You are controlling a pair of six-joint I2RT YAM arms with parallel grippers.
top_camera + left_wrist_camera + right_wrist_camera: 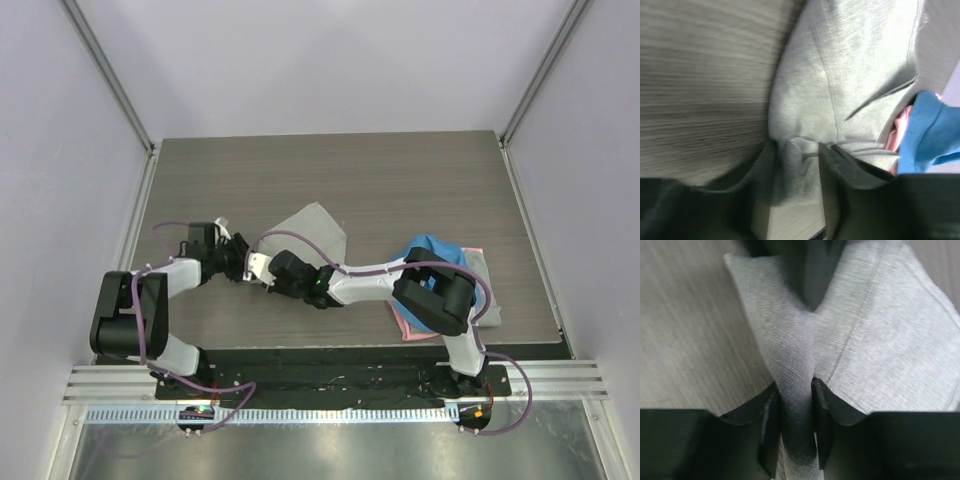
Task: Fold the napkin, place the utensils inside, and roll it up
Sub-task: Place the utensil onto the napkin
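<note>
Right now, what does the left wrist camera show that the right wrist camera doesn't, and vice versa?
Left wrist only: a blue cloth and a pink cloth past the napkin. Right wrist only: the left tool, dark, at the top over the ridge. Both: the grey napkin on the wood table, a raised ridge of it between the view's own fingers; the right tool is closing on it.

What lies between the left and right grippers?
A raised ridge of the napkin, between the right gripper's closing fingers, runs toward the left gripper; the right wrist view shows it.
</note>
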